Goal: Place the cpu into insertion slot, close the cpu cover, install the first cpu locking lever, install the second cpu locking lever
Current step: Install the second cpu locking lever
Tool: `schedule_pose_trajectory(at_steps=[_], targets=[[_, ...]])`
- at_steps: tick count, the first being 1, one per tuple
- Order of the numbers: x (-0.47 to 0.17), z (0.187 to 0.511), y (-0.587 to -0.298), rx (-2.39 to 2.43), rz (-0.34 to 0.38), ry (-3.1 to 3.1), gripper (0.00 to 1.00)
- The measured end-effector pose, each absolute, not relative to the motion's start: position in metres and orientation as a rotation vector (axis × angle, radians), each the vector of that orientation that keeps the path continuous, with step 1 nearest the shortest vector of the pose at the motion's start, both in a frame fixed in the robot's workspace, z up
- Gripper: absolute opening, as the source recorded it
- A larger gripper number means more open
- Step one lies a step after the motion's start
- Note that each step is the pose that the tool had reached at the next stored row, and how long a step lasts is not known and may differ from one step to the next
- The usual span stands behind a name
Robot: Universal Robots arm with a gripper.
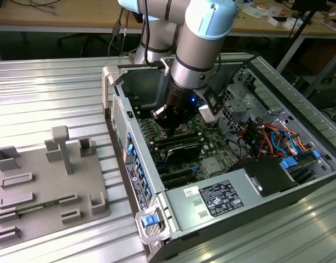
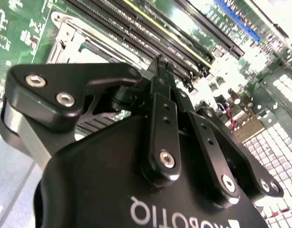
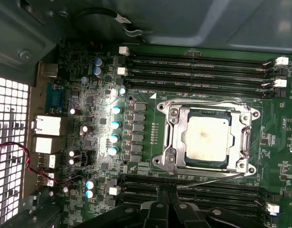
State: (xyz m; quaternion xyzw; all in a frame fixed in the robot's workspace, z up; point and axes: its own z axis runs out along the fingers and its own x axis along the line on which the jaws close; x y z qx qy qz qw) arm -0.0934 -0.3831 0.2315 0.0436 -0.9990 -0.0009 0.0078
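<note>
I have the gripper low inside the case, fingers pressed together, holding nothing. The cpu sits in the insertion slot with the cpu cover down. Risk: fingertips slip off a thin locking lever and scrape the memory slots.

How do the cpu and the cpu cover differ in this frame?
The cpu is a solid square with a dull silvery face; the cpu cover is a shiny frame with an open centre. The cpu sits in the middle; the cpu cover lies flat around it. Both are square metal.
</note>
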Motion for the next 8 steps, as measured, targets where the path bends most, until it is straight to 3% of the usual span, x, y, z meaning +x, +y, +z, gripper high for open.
schedule_pose_trajectory(at_steps=[8], targets=[[-0.0931,0.2245,-0.3831,0.143,-0.036,-3.114,0.11]])
